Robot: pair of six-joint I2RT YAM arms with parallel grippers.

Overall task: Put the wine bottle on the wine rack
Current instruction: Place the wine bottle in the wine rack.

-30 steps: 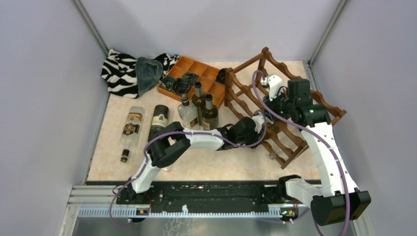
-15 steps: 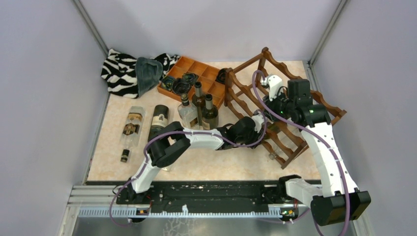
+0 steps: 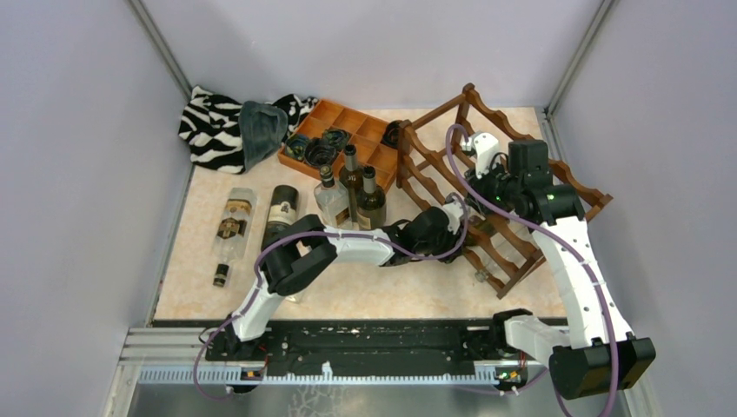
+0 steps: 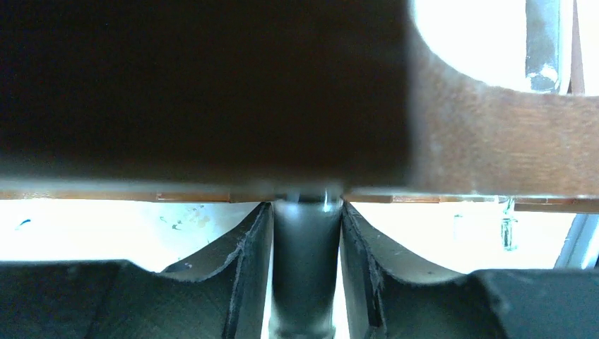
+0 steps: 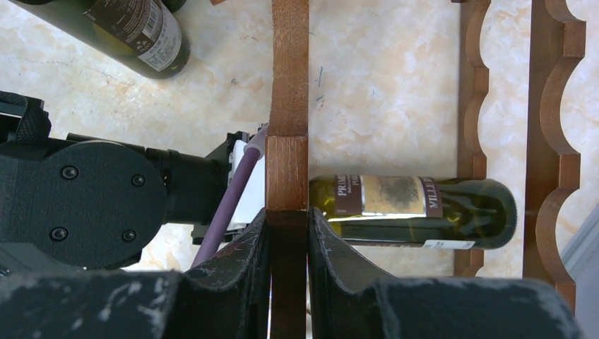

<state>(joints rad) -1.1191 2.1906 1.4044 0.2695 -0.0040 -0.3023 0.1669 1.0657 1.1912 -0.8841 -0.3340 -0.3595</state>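
Left gripper (image 4: pixel 305 233) clamps the wine bottle (image 5: pixel 413 210) by its neck, body hidden in that wrist view; right gripper (image 5: pixel 288 219) pinches a wine rack (image 5: pixel 288 85) rail

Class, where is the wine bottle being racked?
Right wrist view: the bottle lies sideways inside the rack, right of the rail the right gripper clamps.

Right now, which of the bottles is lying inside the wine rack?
The green bottle, lying between the wine rack's scalloped rails. The other bottles stand or lie on the table outside it.
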